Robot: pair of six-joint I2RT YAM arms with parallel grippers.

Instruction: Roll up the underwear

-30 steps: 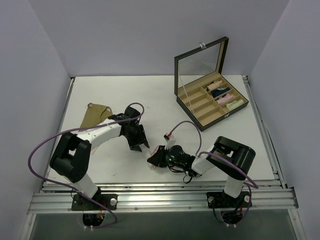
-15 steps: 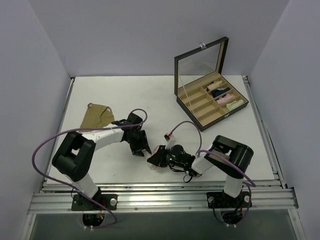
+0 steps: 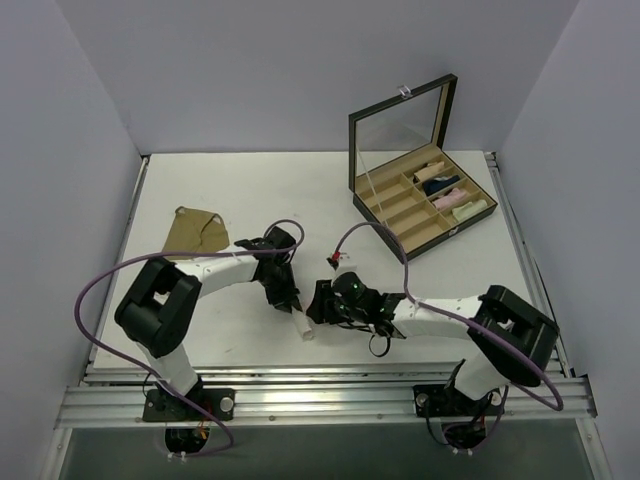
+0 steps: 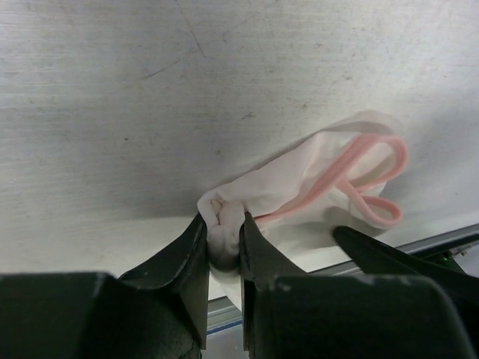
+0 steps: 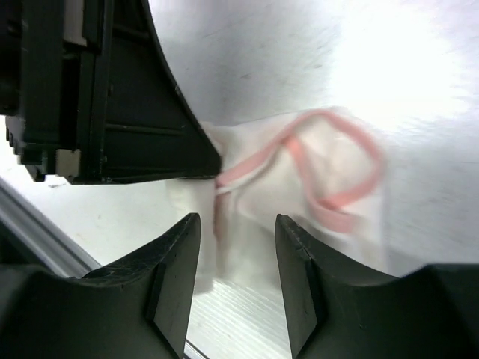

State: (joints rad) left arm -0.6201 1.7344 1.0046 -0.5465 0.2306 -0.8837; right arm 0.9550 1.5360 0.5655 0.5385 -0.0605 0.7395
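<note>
**A:** Margins around the white brief (image 3: 304, 326)?

**B:** It lies at 6 o'clock of the table (image 3: 230, 180), near the front edge, with the aluminium rail (image 3: 320, 378) just past it. Bare tabletop runs from there to 12. The open box (image 3: 378, 228) is well apart at 2, and the tan brief (image 3: 193, 231) lies flat at 10, near the left wall.

**A:** Left side?

**B:** The left arm (image 3: 215, 272) reaches low across toward 4. The left gripper (image 4: 223, 221) is clamped narrow on the bunched, rolled end of the white brief. The rest of the cloth trails loose on the surface, with the pink edging looped on top.

**A:** Right?

**B:** The right arm (image 3: 440, 315) stretches low toward 9, its tip just beside the left one. The right gripper (image 5: 237, 218) has its jaws apart and grips nothing. The cloth shows in the gap beyond the fingertips; I can't tell if they touch it.

**A:** Surroundings?

**B:** White tabletop, lightly scuffed, with plain pale walls on three sides. The box lid stands up, and cloth rolls sit in its right-hand compartments.
</note>
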